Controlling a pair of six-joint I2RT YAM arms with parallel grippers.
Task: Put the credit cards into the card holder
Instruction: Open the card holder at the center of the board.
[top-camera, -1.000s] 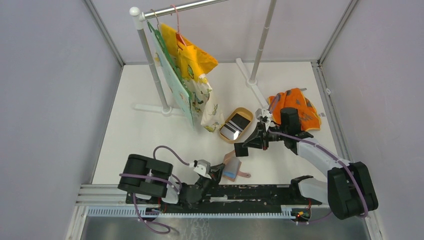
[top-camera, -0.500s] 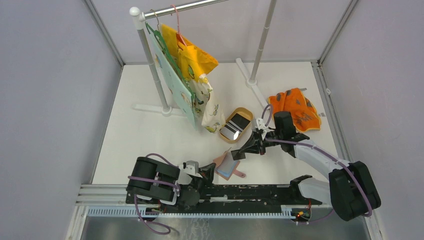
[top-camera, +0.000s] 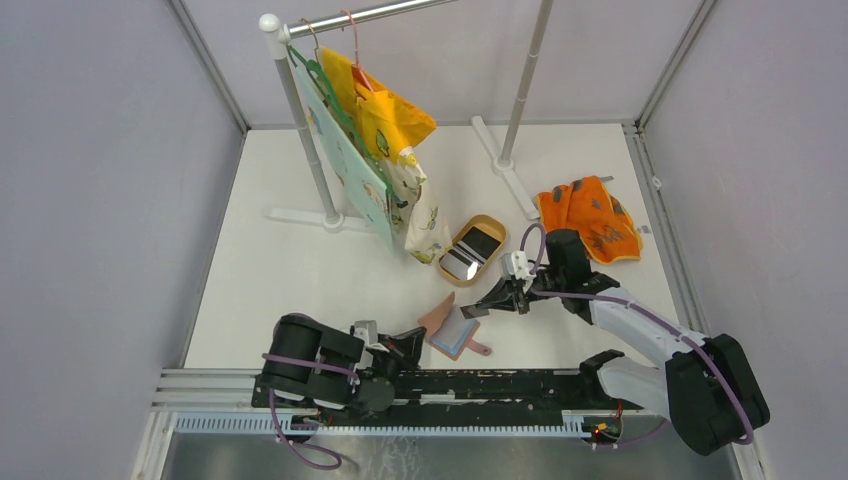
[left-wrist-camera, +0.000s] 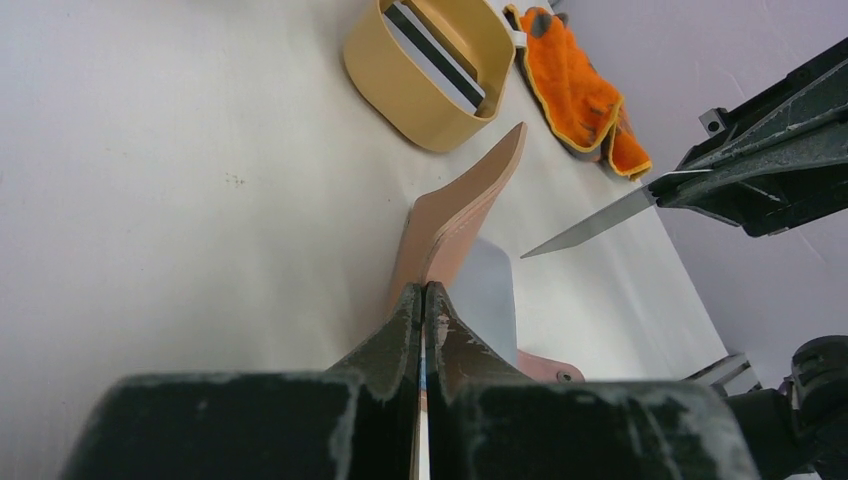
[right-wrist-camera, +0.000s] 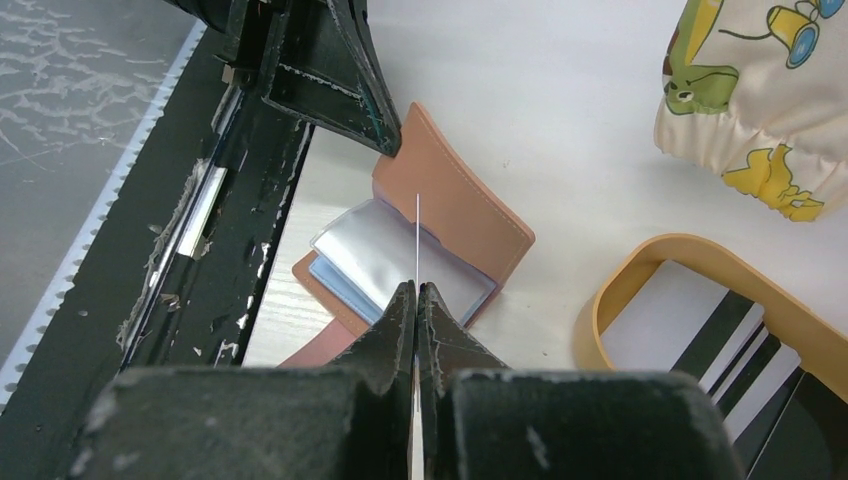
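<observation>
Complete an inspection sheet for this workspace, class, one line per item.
Surface: white table, no spills seen.
Job's things: card holder open, one flap raised; credit cards in tan dish.
Clutter: orange cloth, right side.
Grippers: left gripper shut on the holder's flap; right gripper shut on one card, held over the open holder.
Cables: purple cables along both arms.
Surroundings: grey walls; rail with hung clothes.

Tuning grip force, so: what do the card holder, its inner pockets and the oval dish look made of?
Card holder: reddish-brown leather or faux leather, matte, with stitching along the edge. Inner pockets: translucent glossy plastic sleeves, likely vinyl, showing soft glare. Oval dish: tan, with a smooth matte wall, probably moulded plastic or silicone; cannot tell which.
</observation>
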